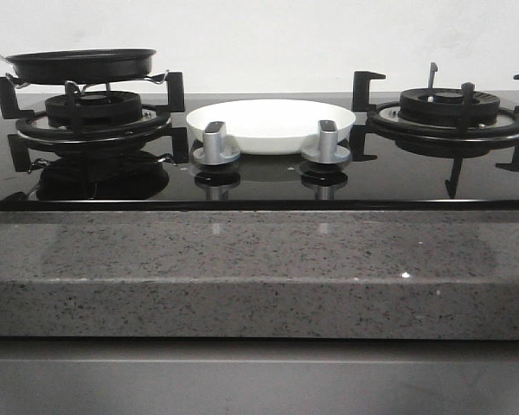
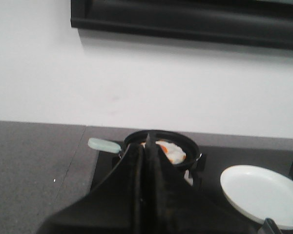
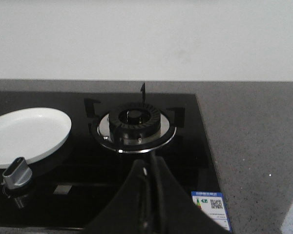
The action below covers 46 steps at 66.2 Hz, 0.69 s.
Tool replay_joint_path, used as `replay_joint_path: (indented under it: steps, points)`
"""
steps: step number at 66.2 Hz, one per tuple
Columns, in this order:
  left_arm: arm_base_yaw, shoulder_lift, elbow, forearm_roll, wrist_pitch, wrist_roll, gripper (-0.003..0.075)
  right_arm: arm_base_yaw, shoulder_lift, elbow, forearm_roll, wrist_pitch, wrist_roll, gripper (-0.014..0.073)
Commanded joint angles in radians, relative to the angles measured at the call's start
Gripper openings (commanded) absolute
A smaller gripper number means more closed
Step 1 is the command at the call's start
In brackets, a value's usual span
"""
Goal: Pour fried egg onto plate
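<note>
A black frying pan [image 1: 82,65] rests on the left burner, its pale green handle [image 2: 103,145] pointing away from the plate. Inside it lies the fried egg [image 2: 172,151], white with an orange yolk, partly hidden behind my left fingers. The white plate [image 1: 271,124] sits on the hob between the two burners, behind the knobs; it also shows in the left wrist view [image 2: 263,195] and the right wrist view [image 3: 27,135]. My left gripper [image 2: 147,139] is shut and empty, held back from the pan. My right gripper [image 3: 150,163] is shut and empty, short of the right burner. Neither gripper appears in the front view.
Two metal knobs [image 1: 217,145] [image 1: 327,143] stand in front of the plate. The right burner [image 1: 450,112] carries nothing. A grey speckled counter [image 1: 259,268] runs along the hob's front edge. A label [image 3: 211,208] sticks to the hob's corner. A dark hood [image 2: 185,19] hangs on the wall.
</note>
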Motion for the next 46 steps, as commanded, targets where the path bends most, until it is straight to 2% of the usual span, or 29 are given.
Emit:
replay_joint_path:
  steps: [1,14,37,42,46]
  points:
    - [-0.009,0.07,-0.044,-0.002,-0.025,-0.005,-0.002,-0.004,0.076,-0.05,0.001,-0.034,-0.01,-0.0109]
    - [-0.009,0.156,-0.025,-0.006,0.025,-0.005,-0.002,-0.004,0.18,-0.05,0.001,-0.028,-0.01,-0.0109]
    - [-0.009,0.236,0.014,-0.008,0.031,-0.005,-0.0017,-0.004,0.264,-0.05,0.001,-0.019,-0.01,-0.0107]
    - [-0.009,0.247,0.014,-0.007,0.031,-0.005,0.0014,-0.004,0.275,-0.05,0.001,-0.019,-0.01,-0.0089]
    - [-0.009,0.256,0.014,-0.007,0.031,-0.005,0.0092,-0.004,0.289,-0.05,0.001,-0.021,-0.01,-0.0029]
